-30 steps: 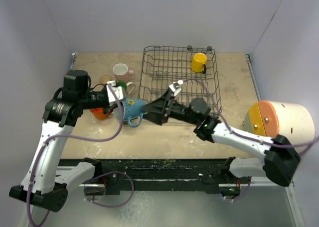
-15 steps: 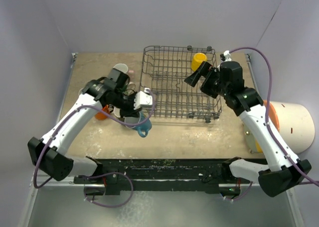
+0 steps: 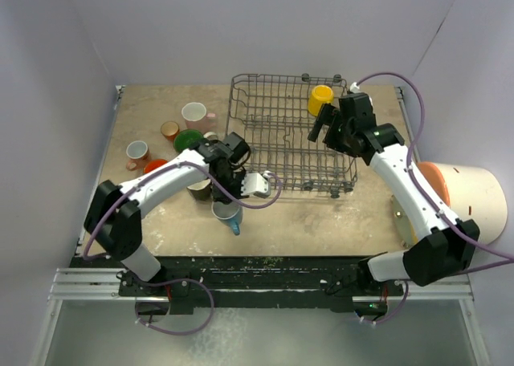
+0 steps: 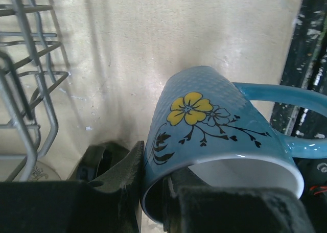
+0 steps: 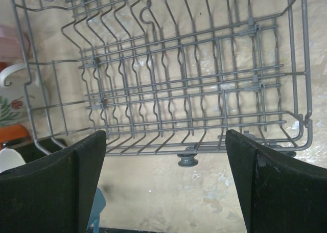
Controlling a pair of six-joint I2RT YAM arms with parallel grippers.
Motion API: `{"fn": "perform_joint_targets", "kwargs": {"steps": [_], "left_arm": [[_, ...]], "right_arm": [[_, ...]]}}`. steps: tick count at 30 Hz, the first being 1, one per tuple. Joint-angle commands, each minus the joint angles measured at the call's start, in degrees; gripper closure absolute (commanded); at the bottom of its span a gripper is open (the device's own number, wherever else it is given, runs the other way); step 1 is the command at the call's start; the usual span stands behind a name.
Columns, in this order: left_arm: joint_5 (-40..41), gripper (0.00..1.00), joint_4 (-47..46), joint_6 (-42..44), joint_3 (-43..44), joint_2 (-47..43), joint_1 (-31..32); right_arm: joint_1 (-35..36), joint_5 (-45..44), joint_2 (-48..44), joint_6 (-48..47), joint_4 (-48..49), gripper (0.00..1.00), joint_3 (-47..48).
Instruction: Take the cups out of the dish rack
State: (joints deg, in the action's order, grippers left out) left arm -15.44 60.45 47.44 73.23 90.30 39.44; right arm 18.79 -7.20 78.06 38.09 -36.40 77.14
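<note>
One yellow cup (image 3: 320, 99) in dish rack (image 3: 265, 153), toward counter (image 3: 152, 101) far edge | right end effector (image 3: 323, 125) wide open beside it | left end effector (image 4: 153, 189) clamped on rim of blue cup (image 4: 214, 120), by near edge | ceramic — judged rigid, slick, chippable; pinch rim wall.

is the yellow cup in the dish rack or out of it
In. The yellow cup sits inside the dish rack, at its far right corner, enclosed by the raised wire sides.

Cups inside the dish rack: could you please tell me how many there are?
1: the yellow cup in the dish rack's far right corner; the right arm hides some wires.
</note>
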Motion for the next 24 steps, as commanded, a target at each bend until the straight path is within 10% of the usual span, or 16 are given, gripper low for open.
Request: {"fn": "perform_joint_targets", "kwargs": {"steps": [1, 12, 17, 24], "left_arm": [[6.08, 1.0, -3.79, -4.98, 0.95, 4.82, 1.48], [10.0, 1.0, -6.08, -8.74, 1.39, 7.94, 3.33], [9.27, 0.65, -3.96, -9.74, 3.43, 7.47, 3.8], [6.45, 0.41, 1.5, -9.99, 10.03, 4.81, 3.88]], "right_arm": [[-0.39, -3.53, 1.22, -2.87, 1.38, 0.0, 3.94], [-2.65, -4.58, 11.73, -6.53, 4.28, 0.0, 9.38], [-4.72, -3.98, 20.58, -8.65, 5.16, 0.0, 15.6], [-6.92, -3.84, 33.71, -11.74, 3.62, 0.0, 28.84]]}}
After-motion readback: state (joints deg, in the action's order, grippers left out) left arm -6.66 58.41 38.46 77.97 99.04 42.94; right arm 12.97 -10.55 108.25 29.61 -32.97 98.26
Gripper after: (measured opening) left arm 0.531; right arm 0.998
